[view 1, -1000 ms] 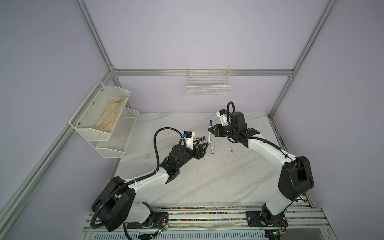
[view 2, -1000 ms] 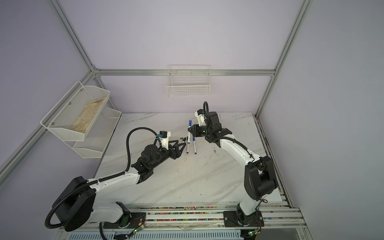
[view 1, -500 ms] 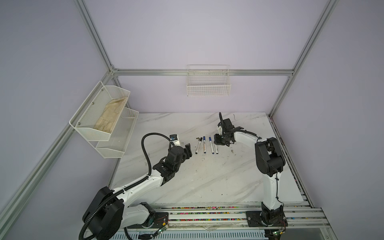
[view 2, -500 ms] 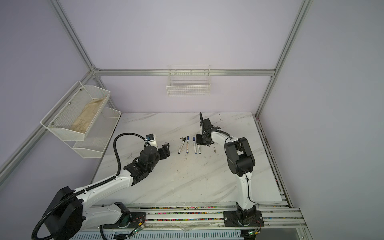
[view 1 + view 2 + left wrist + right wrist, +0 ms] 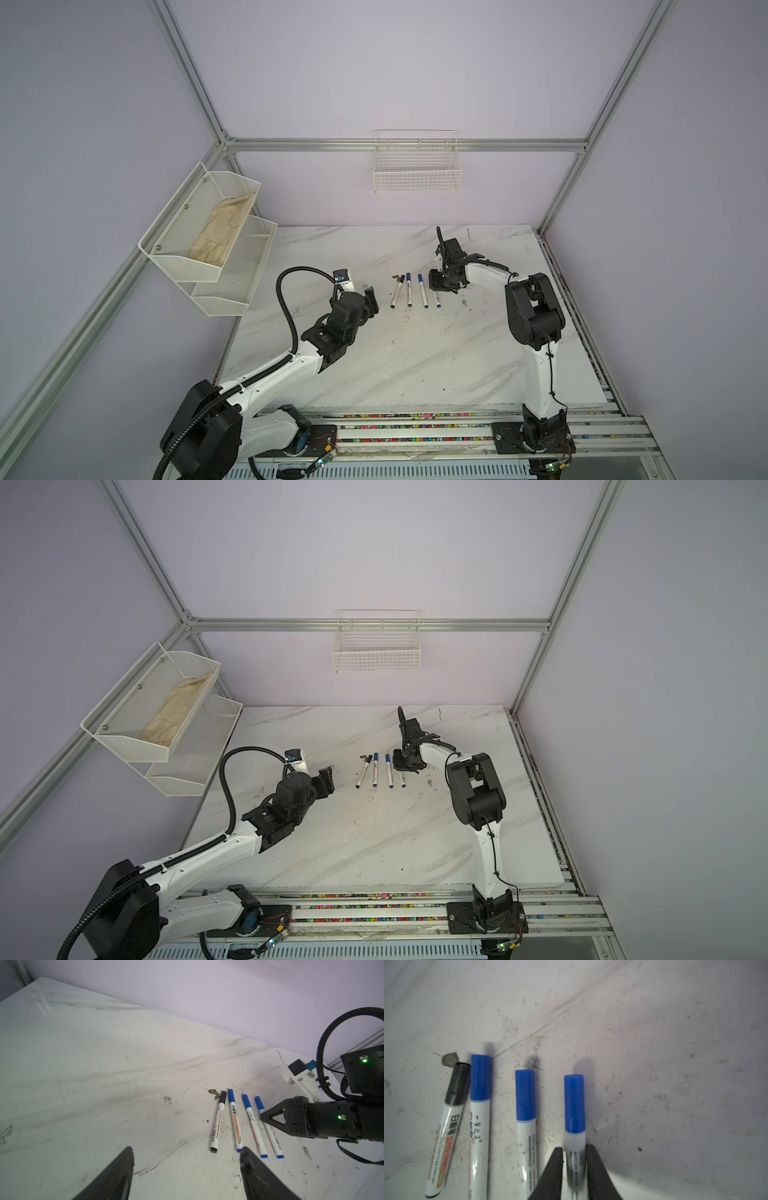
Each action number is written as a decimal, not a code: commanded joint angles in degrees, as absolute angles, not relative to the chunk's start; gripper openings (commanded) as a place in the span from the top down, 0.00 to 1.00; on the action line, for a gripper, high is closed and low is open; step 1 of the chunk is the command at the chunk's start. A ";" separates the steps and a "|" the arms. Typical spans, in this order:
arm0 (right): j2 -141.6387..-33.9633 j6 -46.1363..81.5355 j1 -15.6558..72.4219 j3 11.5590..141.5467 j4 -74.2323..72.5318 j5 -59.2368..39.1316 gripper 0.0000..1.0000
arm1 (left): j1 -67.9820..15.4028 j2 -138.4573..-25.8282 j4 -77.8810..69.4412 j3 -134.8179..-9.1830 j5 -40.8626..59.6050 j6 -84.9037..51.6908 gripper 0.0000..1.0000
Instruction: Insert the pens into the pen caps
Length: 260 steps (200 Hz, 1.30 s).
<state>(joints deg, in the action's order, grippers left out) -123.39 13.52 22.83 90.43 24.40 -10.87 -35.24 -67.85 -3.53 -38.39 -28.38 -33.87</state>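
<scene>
Several white pens lie side by side mid-table, each with its pen cap on the far end: one black-capped pen (image 5: pixel 397 292) (image 5: pixel 217 1124) and three blue-capped pens (image 5: pixel 409 291) (image 5: pixel 389 771). My right gripper (image 5: pixel 440 286) (image 5: pixel 574 1147) is low over the rightmost pen (image 5: pixel 574 1159), just behind its blue cap (image 5: pixel 574 1103). Its fingers straddle the barrel, open a little, with a thin gap showing on one side. My left gripper (image 5: pixel 371 300) (image 5: pixel 187 1150) hovers left of the row, open wide and empty. The black cap (image 5: pixel 458 1084) lies close beside the neighbouring blue cap (image 5: pixel 480 1077).
A small dark scrap (image 5: pixel 214 1093) lies by the black cap. A white wire basket (image 5: pixel 417 174) hangs on the back wall. A two-tier mesh shelf (image 5: pixel 224 266) holding a cloth juts in at the left. The marble table (image 5: pixel 415 361) ends at a front rail.
My right gripper came down from mid-air and laid its pen at the right end of the row, then eased its jaws apart. My left gripper drew back to the left and opened wider.
</scene>
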 commanded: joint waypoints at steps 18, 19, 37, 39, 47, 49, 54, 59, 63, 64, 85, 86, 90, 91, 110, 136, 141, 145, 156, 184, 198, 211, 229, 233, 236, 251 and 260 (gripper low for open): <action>-119.73 14.86 23.09 86.07 21.99 -9.63 0.60 | -34.68 -68.02 -4.31 -37.42 -30.33 -33.99 0.21; -119.34 14.94 23.10 86.07 21.85 -9.65 0.59 | -34.70 -67.98 -4.31 -37.43 -30.37 -34.00 0.21; -115.12 15.65 23.08 83.42 17.75 -9.31 0.55 | -34.12 -68.41 -4.46 -37.49 -31.56 -34.02 0.21; -114.45 15.80 23.04 83.13 17.22 -9.14 0.55 | -34.00 -68.45 -4.32 -37.52 -31.69 -33.88 0.21; -112.17 16.45 23.05 81.64 15.16 -7.46 0.54 | -33.36 -68.55 -3.96 -37.69 -32.43 -33.80 0.21; -111.63 16.61 23.10 81.21 14.64 -6.74 0.54 | -33.15 -68.57 -3.82 -37.77 -32.65 -33.81 0.21; -109.96 16.97 23.07 80.04 13.16 -4.98 0.53 | -32.50 -68.60 -3.38 -37.94 -33.13 -33.91 0.21; -108.10 17.30 23.07 78.40 11.22 -2.73 0.53 | -31.79 -68.57 -2.89 -38.07 -33.68 -33.93 0.20; -106.25 17.82 23.05 76.77 9.34 -0.43 0.53 | -31.03 -68.54 -2.47 -38.26 -34.06 -33.86 0.20; -105.81 18.01 23.04 76.40 8.89 0.35 0.53 | -30.85 -68.46 -2.33 -38.29 -34.12 -33.76 0.20; -94.77 20.80 22.98 63.11 -6.43 17.18 0.47 | -26.41 -67.04 -0.83 -38.80 -36.61 -31.64 0.22; -94.27 21.21 23.01 62.36 -7.34 17.82 0.47 | -26.17 -66.92 -0.81 -38.82 -36.67 -31.46 0.22; -92.28 20.72 23.01 59.31 -11.01 20.86 0.45 | -25.07 -66.69 -1.00 -38.85 -36.86 -30.70 0.22; -91.84 20.51 23.02 58.62 -12.05 21.72 0.44 | -24.84 -66.61 -1.03 -38.85 -36.88 -30.47 0.23; -87.29 11.83 22.93 44.60 -32.21 31.35 0.40 | -21.58 -66.13 -1.71 -39.02 -39.90 -25.41 0.23; -90.50 10.53 21.42 42.91 -34.68 40.33 0.31 | -18.10 -68.58 -4.44 -38.94 -43.57 -18.65 0.21; -91.42 9.06 21.04 43.33 -35.96 39.75 0.31 | -17.46 -69.36 -5.14 -38.86 -44.17 -17.85 0.20; -92.16 8.59 20.73 44.01 -35.78 39.18 0.31 | -16.79 -70.08 -5.50 -38.85 -44.65 -17.25 0.20; -94.05 7.09 20.14 45.36 -35.95 40.56 0.30 | -15.26 -71.98 -6.80 -38.85 -45.29 -16.03 0.20; -97.37 5.70 19.00 44.55 -36.75 41.12 0.29 | -12.28 -77.72 -9.32 -38.58 -48.36 -14.62 0.18; -98.00 1.12 18.85 38.52 -49.90 40.52 0.28 | -11.23 -79.51 -15.07 -36.12 -47.88 -12.60 0.16; -99.67 -6.24 18.72 33.28 -64.53 41.40 0.27 | -10.57 -80.21 -24.82 -31.91 -46.00 -8.09 0.15; -99.63 -4.89 16.51 27.38 -75.02 35.28 0.25 | -9.56 -82.61 -41.76 -24.62 -43.06 -4.42 0.13; -100.13 -4.87 15.78 26.24 -78.20 34.54 0.25 | -9.24 -83.38 -45.14 -23.56 -42.51 -3.03 0.12; -100.42 -5.77 15.20 25.40 -80.54 33.61 0.24 | -9.15 -83.90 -47.52 -23.19 -42.78 -2.14 0.12; -99.20 -3.45 12.61 23.02 -80.89 24.01 0.23 | -8.15 -84.54 -50.23 -22.35 -41.27 -2.63 0.10; -101.94 -5.14 10.81 22.19 -85.84 18.59 0.10 | -6.95 -85.99 -52.40 -21.47 -38.62 -3.40 0.10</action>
